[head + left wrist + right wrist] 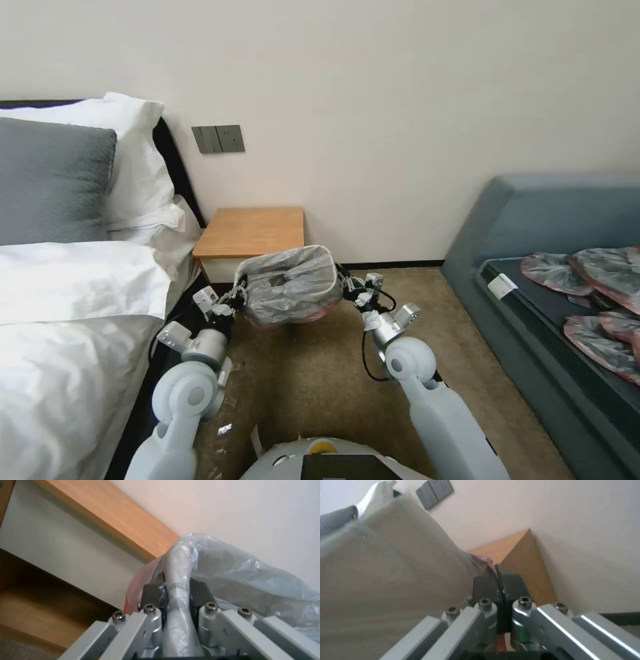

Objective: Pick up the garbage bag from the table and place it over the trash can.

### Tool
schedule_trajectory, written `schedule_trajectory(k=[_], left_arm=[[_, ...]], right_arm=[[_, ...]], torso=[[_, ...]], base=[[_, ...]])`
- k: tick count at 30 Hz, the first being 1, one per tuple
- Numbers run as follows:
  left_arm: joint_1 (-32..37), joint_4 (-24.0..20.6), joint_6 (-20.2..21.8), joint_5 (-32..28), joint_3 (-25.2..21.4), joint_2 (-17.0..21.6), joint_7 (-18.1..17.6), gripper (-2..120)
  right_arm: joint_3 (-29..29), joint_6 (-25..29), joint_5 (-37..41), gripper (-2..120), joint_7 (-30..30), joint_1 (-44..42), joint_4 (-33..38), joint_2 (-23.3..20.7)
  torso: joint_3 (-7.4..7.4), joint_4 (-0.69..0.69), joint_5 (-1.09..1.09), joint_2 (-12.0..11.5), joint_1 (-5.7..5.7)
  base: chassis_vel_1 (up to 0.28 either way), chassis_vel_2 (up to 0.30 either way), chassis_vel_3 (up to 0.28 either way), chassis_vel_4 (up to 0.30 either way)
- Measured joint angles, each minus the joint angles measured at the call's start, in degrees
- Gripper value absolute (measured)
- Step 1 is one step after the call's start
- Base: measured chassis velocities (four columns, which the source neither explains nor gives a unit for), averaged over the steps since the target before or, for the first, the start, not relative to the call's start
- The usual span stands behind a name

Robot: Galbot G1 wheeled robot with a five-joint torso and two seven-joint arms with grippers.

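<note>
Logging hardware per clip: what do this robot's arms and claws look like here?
Both arms are glossy white-grey with round bulbous joints and silver cylindrical wrists. A black cable loops beside the right forearm. The left claw and right claw share one build: dark grey blocky fingers on pale silver metal linkage bars, fastened with hex-socket bolts. A red-orange patch shows inside the right claw's base.

A: Is the room bright?

B: Yes. Soft, even light fills it. The wall (400,100) looks pale and smooth, with no glare.

A: Any shadows?

B: Soft ones. It is dark under the bag (288,283) on the carpet (320,373), and in the gap beside the bed (73,347).

A: Is anything fuzzy?

B: Both wrist views are blurry up close. The left claw (176,593) and the right claw (500,586) look soft, and the worktop (110,520) edge is smeared. The shelf (36,610) below is dim.
</note>
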Motion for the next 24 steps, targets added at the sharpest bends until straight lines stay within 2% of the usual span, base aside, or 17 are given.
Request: schedule_trajectory(k=[10, 20, 23, 24], left_arm=[[0.16, -1.89, 0.76, -3.02, -0.55, 0.04, -0.8, 8], [0.39, -2.51, 1.27, -4.14, -1.12, 0.02, -1.03, 8], [0.45, -2.4, 1.27, -3.19, -1.23, 0.07, -0.92, 8], [0.45, -2.4, 1.27, -3.19, -1.23, 0.07, -0.92, 8]], right_arm=[[0.03, 1.81, -2.43, 0, -1.54, 0.96, -3.26, 0.96], [0.16, 2.76, -3.86, 0, -1.8, 0.23, -3.53, 0.82], [0.27, 2.82, -3.82, 10, -1.06, -0.89, -2.39, 0.55], [0.27, 2.82, -3.82, 10, -1.06, -0.89, -2.39, 0.55]], torso=[[0.0, 0.0, 0.0, 0.0, 0.0], [0.0, 0.0, 0.0, 0.0, 0.0], [0.0, 0.0, 0.01, 0.0, 0.0], [0.0, 0.0, 0.01, 0.0, 0.0]], base=[[0.0, 0.0, 0.0, 0.0], [0.0, 0.0, 0.0, 0.0], [0.0, 0.0, 0.0, 0.0], [0.0, 0.0, 0.0, 0.0]])
